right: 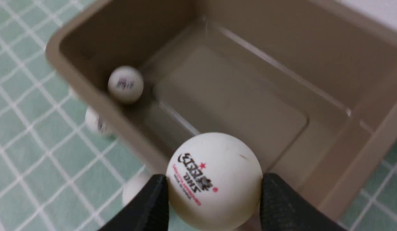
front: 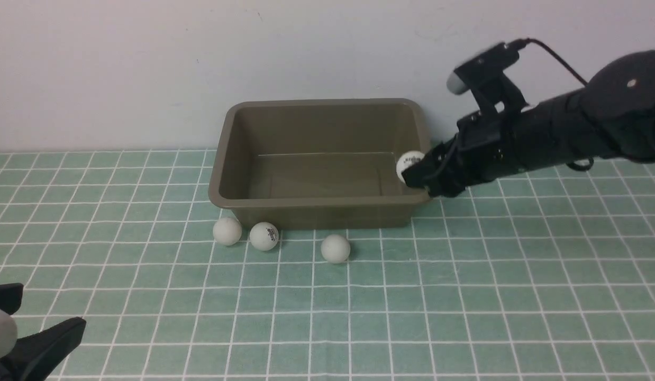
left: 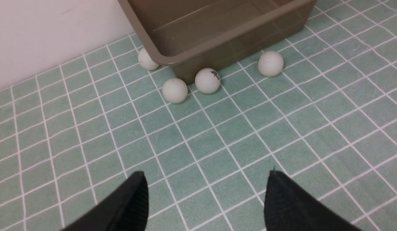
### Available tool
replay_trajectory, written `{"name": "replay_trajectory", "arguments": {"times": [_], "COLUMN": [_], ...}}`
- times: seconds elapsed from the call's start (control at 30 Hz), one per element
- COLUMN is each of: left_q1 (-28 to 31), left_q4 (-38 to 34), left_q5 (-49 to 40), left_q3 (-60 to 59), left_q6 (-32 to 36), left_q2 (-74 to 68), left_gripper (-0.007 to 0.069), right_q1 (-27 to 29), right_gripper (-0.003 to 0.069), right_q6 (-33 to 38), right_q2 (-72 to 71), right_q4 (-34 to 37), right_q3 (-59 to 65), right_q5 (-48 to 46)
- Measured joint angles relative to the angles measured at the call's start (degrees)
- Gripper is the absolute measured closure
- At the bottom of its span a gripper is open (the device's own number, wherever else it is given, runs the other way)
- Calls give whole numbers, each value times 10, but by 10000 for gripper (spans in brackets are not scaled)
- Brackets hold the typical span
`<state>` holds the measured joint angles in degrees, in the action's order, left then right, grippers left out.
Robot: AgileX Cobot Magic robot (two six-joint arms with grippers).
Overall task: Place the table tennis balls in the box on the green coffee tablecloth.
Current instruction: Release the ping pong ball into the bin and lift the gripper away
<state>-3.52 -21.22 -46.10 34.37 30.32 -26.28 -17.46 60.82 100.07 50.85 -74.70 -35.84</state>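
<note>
Front view: we see the right claw (front: pixel 414 178) clamped on one table tennis ball (front: pixel 410 161) at the right rim of the box (front: pixel 317 201). Three more balls (front: pixel 227 231), (front: pixel 264 236), (front: pixel 335 248) lie on the green coffee tablecloth (front: pixel 465 296) just before the box's near wall. Left claw (left: pixel 205 175): spread wide, empty, over the cloth's near-left part.

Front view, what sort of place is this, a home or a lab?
Likely a staged robot test bench, not a home: a checked cloth against a bare wall, a box and loose balls on it, and a black robot arm reaching in.
</note>
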Motion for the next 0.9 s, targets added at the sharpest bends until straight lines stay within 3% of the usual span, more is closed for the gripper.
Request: {"name": "replay_trajectory", "arguments": {"times": [0.27,0.67,0.83,0.9], "left_q1": [0,0,0,0], "left_q4": [0,0,0,0], "left_q5": [0,-1,-2,-3], "left_q3": [0,0,0,0], "left_q6": [0,0,-4,-7], "left_q2": [0,0,0,0], "left_gripper": [186,185,185,185], "right_q1": [0,0,0,0], "right_gripper": [321,308,138,106], "right_q6": [1,1,8,17], "right_q2": [138,188,184,171], "right_q4": [10,11,13,13], "right_q3": [-115,-143,-145,-145], "right_q5": [-2,13,41,44]}}
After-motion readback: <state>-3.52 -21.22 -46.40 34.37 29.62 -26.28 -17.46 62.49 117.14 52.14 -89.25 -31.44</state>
